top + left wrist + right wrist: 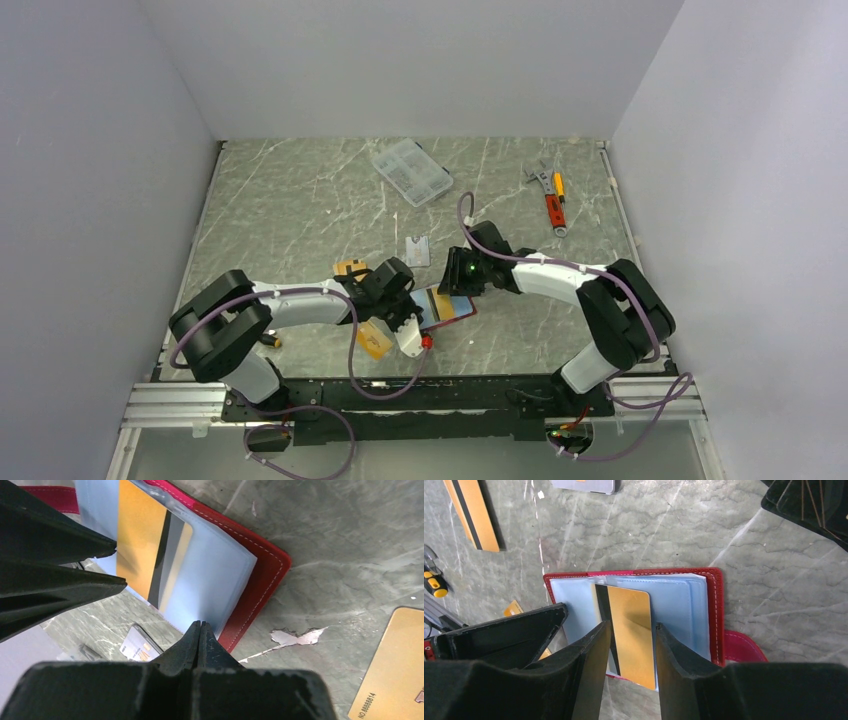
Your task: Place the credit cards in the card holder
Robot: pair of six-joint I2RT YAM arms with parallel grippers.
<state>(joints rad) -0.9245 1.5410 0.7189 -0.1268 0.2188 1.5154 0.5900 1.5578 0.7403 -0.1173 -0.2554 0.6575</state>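
Observation:
The red card holder point(466, 314) lies open, light blue sleeves up, between the two arms; its rim shows in the left wrist view point(260, 575) and in the right wrist view point(717, 615). An orange-gold credit card with a black stripe point(631, 625) point(137, 540) lies partly inside a sleeve, its near end sticking out. My right gripper point(633, 625) point(452, 290) is open, its jaws straddling that card just above it. My left gripper point(200, 625) point(418, 318) is shut, its tips against the sleeve's edge; whether it pinches the sleeve I cannot tell.
Loose on the table are a silver card point(418, 250) point(584, 485), a striped orange card point(471, 512) and a plain orange card point(373, 340) point(390, 670). A clear plastic box point(411, 171) and hand tools point(550, 198) lie farther back. A dark object point(804, 505) lies beyond the holder.

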